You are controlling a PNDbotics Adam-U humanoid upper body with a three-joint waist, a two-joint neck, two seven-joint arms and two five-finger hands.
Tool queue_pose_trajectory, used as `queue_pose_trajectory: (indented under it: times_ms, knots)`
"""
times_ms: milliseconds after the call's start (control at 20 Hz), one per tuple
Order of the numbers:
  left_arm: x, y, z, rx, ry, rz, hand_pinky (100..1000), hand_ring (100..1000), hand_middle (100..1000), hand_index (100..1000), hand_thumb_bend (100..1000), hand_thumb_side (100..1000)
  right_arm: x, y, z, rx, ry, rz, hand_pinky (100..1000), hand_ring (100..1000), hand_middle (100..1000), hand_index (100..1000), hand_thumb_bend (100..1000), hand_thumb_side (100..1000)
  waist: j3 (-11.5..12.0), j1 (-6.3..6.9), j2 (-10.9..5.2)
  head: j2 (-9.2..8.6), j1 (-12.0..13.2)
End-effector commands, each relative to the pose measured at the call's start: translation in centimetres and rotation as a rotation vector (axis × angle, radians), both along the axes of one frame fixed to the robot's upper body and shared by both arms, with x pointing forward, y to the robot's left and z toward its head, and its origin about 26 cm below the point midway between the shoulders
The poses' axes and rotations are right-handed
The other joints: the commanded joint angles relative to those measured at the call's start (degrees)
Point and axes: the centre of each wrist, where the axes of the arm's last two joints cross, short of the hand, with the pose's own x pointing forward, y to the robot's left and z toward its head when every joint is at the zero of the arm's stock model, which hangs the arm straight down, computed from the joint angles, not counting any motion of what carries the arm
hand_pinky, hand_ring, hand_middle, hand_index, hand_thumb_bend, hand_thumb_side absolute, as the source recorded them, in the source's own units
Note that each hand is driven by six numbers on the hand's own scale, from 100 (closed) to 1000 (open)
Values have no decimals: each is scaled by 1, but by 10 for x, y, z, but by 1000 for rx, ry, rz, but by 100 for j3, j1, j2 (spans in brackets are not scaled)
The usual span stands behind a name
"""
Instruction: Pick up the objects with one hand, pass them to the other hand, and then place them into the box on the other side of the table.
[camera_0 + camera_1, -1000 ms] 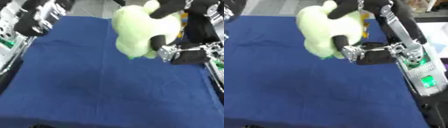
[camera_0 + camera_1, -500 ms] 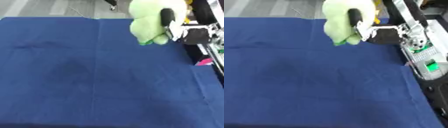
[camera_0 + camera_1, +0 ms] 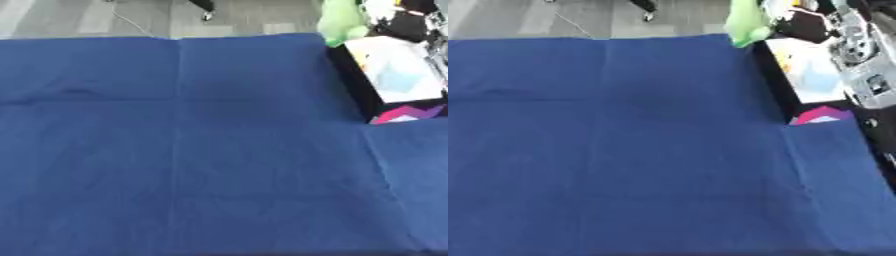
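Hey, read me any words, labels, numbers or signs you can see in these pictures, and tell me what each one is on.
None can be read.
Box: its flap shows coloured patches of blue, yellow and pink, but no legible letters.
Green toy: no text shows.
Blue cloth: plain, no print.
Robot arm at the right edge: a small dark mark, too blurred to read.

Both eye views look steeply down from the head — sharing the blue table [image 3: 192, 150]; the box [image 3: 811, 75] far right.
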Motion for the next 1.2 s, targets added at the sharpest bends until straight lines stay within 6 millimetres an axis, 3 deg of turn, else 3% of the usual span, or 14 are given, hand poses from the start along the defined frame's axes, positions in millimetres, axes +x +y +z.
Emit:
queue_pose_trajectory:
  times_ms: [50, 400, 600, 650, 700, 750, 1000, 1200]
  knots:
    - [-4, 5, 3, -1, -13, 33, 787, 602, 489, 734, 100, 847, 8, -34, -5, -19, 21, -171, 635, 503, 100, 479, 100, 426, 26, 18, -125, 45, -123]
    - [-5, 7, -4, -12, 12, 52, 787, 601, 487, 735, 100, 853, 14, -63, -26, -58, 27, -389, 656, 530, 107, 518, 100, 417, 75, 20, -141, 54, -218]
    - [-5, 7, -6, -13, 17, 56, 787, 601, 488, 736, 100, 855, 13, -74, -27, -116, -7, -465, 724, 610, 202, 615, 100, 355, 88, 3, -149, 56, -213]
    - [-5, 7, -6, -13, 18, 56, 787, 601, 487, 736, 100, 855, 12, -77, -28, -135, -8, -482, 780, 690, 292, 691, 100, 261, 90, -2, -151, 56, -209]
    - [-5, 7, -6, -13, 19, 56, 787, 601, 487, 736, 100, 855, 12, -79, -29, -159, -6, -498, 791, 708, 313, 706, 100, 242, 93, -7, -153, 58, -207]
    - [-5, 6, -6, -12, 20, 56, 787, 601, 487, 736, 100, 855, 11, -81, -30, -184, 1, -514, 836, 769, 409, 773, 100, 222, 96, -11, -153, 57, -201]
    - [-5, 6, -7, -11, 23, 56, 787, 601, 486, 738, 100, 857, 9, -89, -40, -291, 99, -584, 954, 893, 677, 937, 100, 215, 111, -22, -152, 56, -182]
    - [-5, 6, -8, -11, 24, 58, 787, 601, 486, 738, 100, 858, 8, -93, -44, -326, 146, -637, 997, 943, 781, 985, 100, 207, 118, -25, -146, 53, -172]
